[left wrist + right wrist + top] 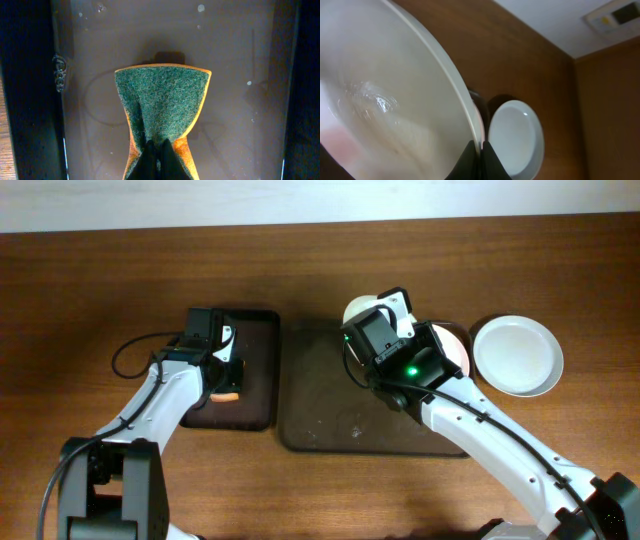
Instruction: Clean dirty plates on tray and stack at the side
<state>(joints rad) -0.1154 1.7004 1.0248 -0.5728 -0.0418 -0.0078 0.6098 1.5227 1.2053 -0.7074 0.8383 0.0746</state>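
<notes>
R gripper [481,148] nips plate [390,95] rim, plate up-left; L gripper [156,150] holds sponge [162,97].

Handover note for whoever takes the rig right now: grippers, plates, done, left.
Left gripper: shut on the sponge, over the small black tray.
Right gripper: shut on the rim of a tilted plate, over the big tray.
Done: one white plate lies on the table, right of the big tray; looks clean.
Left: wipe the tilted plate, stack it there; a pale rim at the big tray's right edge may be a third.
</notes>
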